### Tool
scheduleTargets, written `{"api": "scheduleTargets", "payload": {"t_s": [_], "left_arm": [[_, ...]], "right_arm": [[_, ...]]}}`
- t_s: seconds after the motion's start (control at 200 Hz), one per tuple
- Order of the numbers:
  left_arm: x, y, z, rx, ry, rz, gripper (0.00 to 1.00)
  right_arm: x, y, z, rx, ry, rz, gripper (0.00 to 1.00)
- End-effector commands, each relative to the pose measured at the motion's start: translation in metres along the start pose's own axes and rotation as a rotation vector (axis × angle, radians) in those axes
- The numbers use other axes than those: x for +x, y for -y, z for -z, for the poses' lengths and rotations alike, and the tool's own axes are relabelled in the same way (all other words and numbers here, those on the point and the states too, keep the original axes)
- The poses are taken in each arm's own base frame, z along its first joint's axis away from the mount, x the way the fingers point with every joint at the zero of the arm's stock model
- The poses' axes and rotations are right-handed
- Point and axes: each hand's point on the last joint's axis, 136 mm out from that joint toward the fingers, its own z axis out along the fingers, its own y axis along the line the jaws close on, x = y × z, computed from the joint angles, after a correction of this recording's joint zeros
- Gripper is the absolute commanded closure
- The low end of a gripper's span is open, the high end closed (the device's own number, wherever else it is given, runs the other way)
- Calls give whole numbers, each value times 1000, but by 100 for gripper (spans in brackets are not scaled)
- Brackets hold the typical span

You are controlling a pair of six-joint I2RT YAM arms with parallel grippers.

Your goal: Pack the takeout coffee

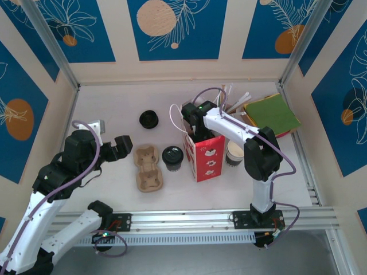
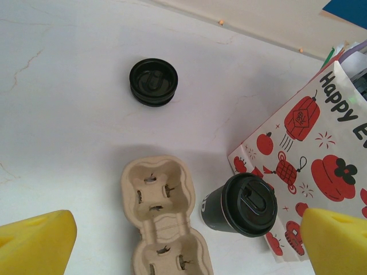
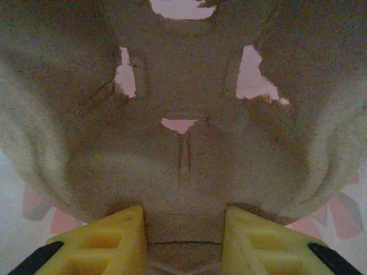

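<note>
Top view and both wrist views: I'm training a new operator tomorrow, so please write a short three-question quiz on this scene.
1. True or false: the lidded coffee stands on the table beside the red bag.
2. Between the right fingers is: A) a spoon, B) a pulp carrier, C) a teabag.
3. Fill in: the left fingers stand ___.
Key: 1 true; 2 B; 3 open.
</note>
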Motion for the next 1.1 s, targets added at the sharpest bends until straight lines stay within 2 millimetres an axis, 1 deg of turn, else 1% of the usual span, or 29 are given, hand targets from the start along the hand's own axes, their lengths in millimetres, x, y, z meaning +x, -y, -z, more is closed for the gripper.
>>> {"api": "scheduleTargets", "payload": {"t_s": [0.0,0.45,1.095], "left_arm": [[0,-5,2,-18,11,12,0],[-2,-4,1,-15,13,11,0],[0,-5,2,-18,8,12,0]], "right_arm": [[12,-4,1,-12,-42,-8,66],[5,-5,13,-16,-5,-6,66],[7,-5,14,-16,-4,-8,65]]}}
